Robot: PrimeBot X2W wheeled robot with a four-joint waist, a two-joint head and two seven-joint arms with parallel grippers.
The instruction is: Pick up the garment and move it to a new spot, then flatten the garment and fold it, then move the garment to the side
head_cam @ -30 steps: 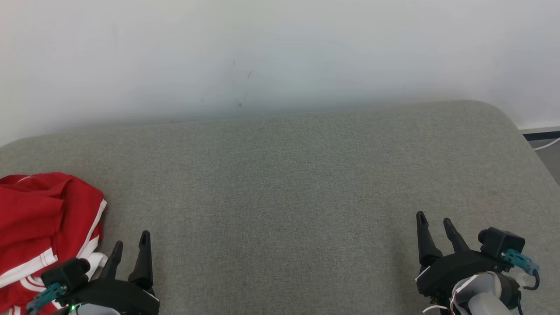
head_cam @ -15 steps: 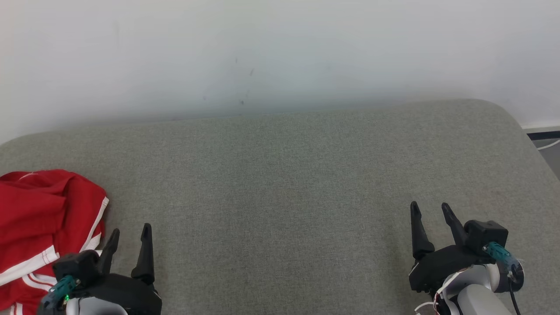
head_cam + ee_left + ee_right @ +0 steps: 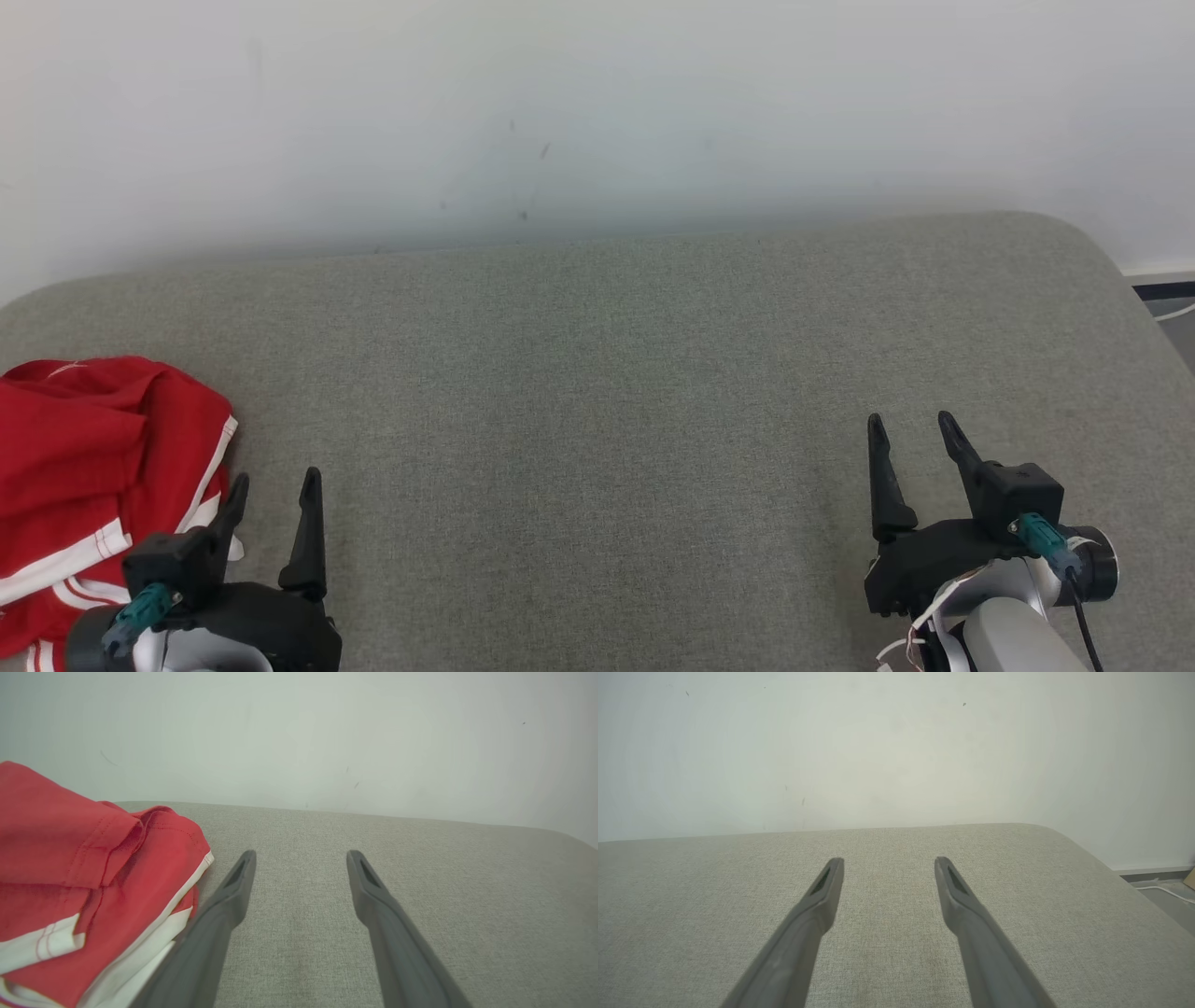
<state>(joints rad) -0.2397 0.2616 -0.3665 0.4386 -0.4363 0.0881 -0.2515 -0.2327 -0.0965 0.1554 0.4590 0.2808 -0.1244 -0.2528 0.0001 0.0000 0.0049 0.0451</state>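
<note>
Just left of the left gripper (image 3: 277,476), spread empty like the right gripper (image 3: 910,420), the crumpled red garment (image 3: 93,448) is judged light and limp, best pinched at its nearest white-trimmed edge.

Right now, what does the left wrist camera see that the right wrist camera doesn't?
Left wrist, not right wrist: the red garment, bunched beside the open left gripper. Right wrist, not left wrist: the open right gripper and a white cable at the far right. Both: the grey cushion and the white wall.
</note>
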